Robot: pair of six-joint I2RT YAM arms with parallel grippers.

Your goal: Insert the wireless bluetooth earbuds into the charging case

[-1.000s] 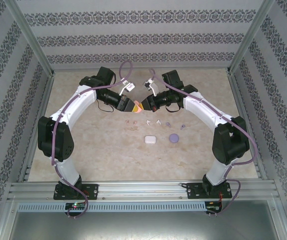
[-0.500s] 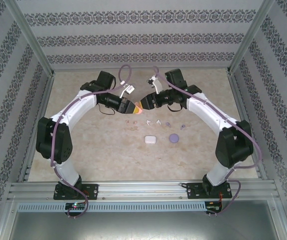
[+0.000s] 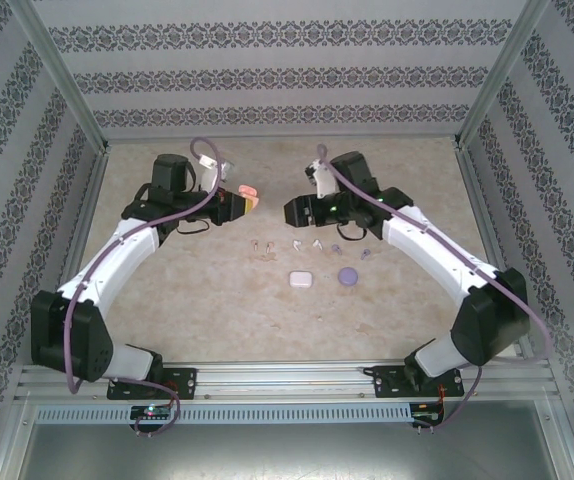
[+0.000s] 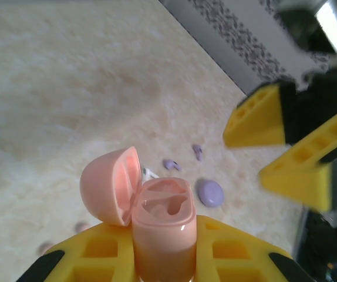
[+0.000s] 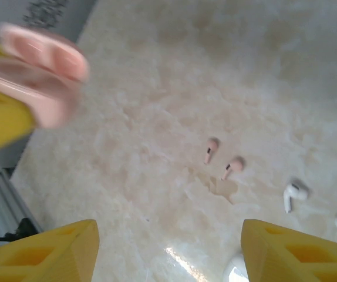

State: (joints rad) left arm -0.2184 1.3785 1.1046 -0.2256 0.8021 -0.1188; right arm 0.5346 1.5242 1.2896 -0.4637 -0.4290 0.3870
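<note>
My left gripper [image 3: 242, 197] is shut on a pink charging case [image 4: 162, 226], held upright above the table. Its lid [image 4: 108, 185] is swung open and both wells look empty. My right gripper [image 3: 292, 212] hangs open with nothing in it, a short way right of the case. Its yellow fingers [image 4: 256, 117] show in the left wrist view. The earbuds lie in a row on the table: a pink pair [image 5: 211, 149] [image 5: 234, 167], a white pair [image 3: 295, 243] [image 3: 317, 243] and a purple pair [image 3: 335, 247] [image 3: 365, 254]. In the right wrist view the pink pair lies ahead of my right gripper [image 5: 171, 252].
A shut white case [image 3: 300, 279] and a shut purple case [image 3: 348, 274] sit on the table just nearer than the earbud row. Patterned walls on a metal frame [image 3: 67, 100] close in the beige table [image 3: 217, 300] at the back and sides.
The right gripper has opened and drawn back to the right. The left arm has pulled the pink case back and to the left, so the two grippers now stand apart.
</note>
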